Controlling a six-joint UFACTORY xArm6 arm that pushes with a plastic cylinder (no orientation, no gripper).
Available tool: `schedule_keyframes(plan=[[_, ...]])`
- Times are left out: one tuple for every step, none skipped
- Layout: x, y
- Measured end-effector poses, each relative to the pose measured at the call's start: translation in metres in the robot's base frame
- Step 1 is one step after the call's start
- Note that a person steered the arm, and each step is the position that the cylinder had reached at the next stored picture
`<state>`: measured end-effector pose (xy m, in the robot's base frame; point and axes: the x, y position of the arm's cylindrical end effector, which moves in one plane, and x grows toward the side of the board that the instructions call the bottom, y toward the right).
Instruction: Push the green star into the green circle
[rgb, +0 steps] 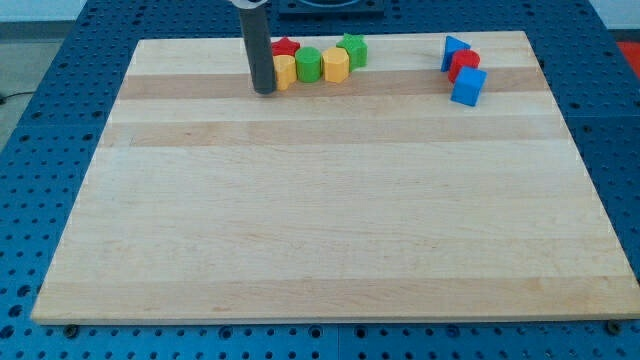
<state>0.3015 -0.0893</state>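
surface: pale wooden board (330, 220) on blue perforated table (40, 150) | top left-centre row: red block (286, 47), yellow block (285, 71), green circle (308, 64), yellow block (336, 65), green star (352, 49) | top right cluster: blue triangle (454, 50), red block (464, 63), blue cube (468, 86)

rod: upright, entering from the view's top | my tip (265, 91): down at board level, upper left

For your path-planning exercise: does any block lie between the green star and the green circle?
Yes. A yellow block sits between the green star and the green circle, close against both. My tip is further to the view's left, beside another yellow block.
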Motion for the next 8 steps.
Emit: schedule_keyframes(plan=[[0.032,0.015],[0.054,0.085],[0.027,0.150],[-0.011,0.164],[-0.035,0.180],[-0.063,0.188],[-0.080,0.176],[-0.081,0.131]])
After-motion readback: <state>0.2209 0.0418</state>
